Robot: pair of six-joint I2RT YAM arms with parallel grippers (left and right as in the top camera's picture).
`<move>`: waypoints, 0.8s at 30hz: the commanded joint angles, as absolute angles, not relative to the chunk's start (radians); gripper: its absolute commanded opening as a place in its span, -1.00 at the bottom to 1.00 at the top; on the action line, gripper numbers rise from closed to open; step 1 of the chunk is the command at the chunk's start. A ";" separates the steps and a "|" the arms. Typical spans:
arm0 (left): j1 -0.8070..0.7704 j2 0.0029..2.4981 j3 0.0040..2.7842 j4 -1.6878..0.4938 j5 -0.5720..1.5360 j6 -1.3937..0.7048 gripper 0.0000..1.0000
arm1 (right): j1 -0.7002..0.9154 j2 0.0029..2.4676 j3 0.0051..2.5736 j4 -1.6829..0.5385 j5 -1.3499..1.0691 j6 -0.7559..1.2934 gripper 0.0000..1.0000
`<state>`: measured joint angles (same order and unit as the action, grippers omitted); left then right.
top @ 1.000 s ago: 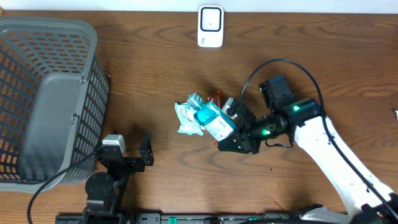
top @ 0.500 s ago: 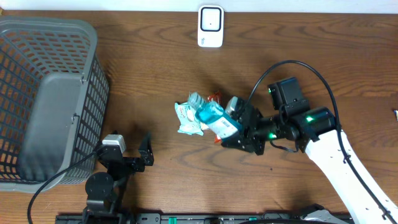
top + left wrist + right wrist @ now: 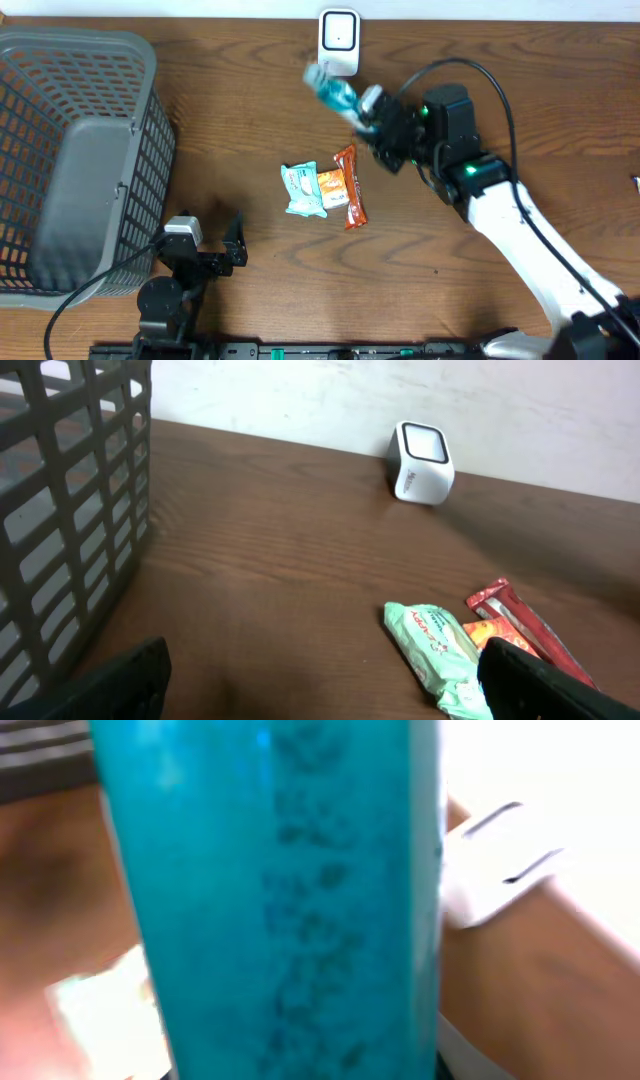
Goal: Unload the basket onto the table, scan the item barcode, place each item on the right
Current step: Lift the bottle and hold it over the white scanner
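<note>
Bottle (image 3: 335,92), teal, clamped between right fingers (image 3: 380,120), protruding beyond their tips near scanner (image 3: 339,42); left fingers (image 3: 233,243) spread, empty.

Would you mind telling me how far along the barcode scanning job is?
Done: the blue bottle is lifted off the table, gripped by the right gripper. In hand: it is held right next to the white scanner; whether its barcode faces the scanner cannot be told. Left: confirming the scan; a green packet and an orange packet lie on the table.
</note>
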<state>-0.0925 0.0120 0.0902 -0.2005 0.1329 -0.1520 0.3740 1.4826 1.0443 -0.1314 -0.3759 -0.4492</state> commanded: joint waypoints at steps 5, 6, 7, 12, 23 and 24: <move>-0.087 0.010 0.065 -0.207 0.149 -0.139 0.96 | 0.369 1.660 1.064 0.188 -0.041 -0.493 -0.98; -0.087 0.010 0.065 -0.207 0.149 -0.139 0.96 | 0.371 1.684 1.064 0.234 -0.012 -0.513 -0.95; -0.087 0.010 0.065 -0.207 0.149 -0.139 0.96 | 0.376 1.713 1.064 0.295 0.025 -0.540 -0.90; -0.087 0.010 0.065 -0.207 0.149 -0.139 0.96 | 0.393 1.844 1.107 0.510 0.168 -0.665 -0.69; -0.087 0.010 0.065 -0.207 0.149 -0.139 0.96 | 0.398 2.260 1.595 0.499 0.344 -0.887 -0.70; -0.087 0.010 0.065 -0.207 0.149 -0.139 0.96 | 0.397 2.290 1.636 0.494 0.352 -0.911 -0.68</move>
<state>-0.0921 0.0120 0.0902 -0.2012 0.1333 -0.1520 0.3904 2.2257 1.4830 0.4847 0.2790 -0.8230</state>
